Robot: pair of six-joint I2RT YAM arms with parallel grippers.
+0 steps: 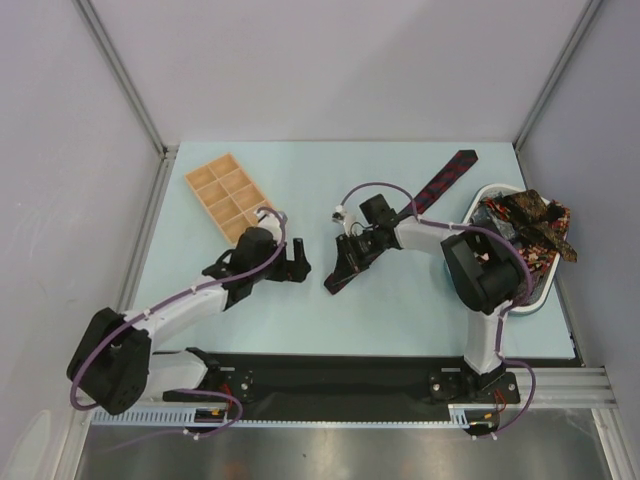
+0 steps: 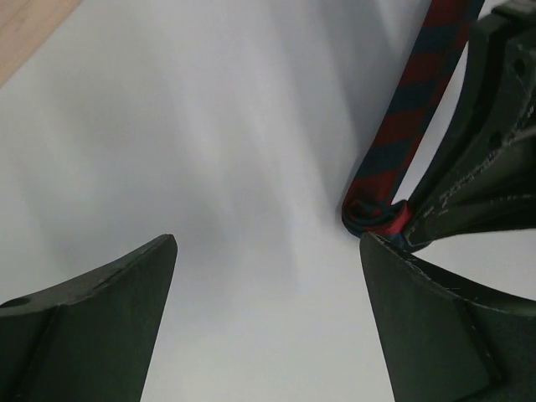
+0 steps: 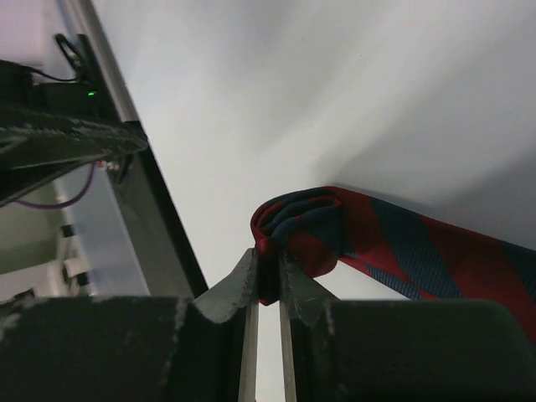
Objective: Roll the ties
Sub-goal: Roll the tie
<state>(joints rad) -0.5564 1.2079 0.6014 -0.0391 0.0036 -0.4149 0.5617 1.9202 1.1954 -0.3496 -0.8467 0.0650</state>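
Right gripper clamped on striped tie, left gripper gaping beside, wooden tray behind, heaped ties right

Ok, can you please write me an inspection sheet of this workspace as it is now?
Surface: light blue table, no spills seen.
Job's things: navy and red striped tie lying diagonally, its near end curled into a small roll; pile of ties in a white tray at the right edge.
Clutter: wooden compartment tray at the far left, its cells look empty.
Grippers: right end effector shut on the striped tie's curled end; left end effector open, holding nothing, close beside that end.
Cables: purple cables run along both arms.
Surroundings: pale enclosure walls with metal posts; black base rail at the near edge.
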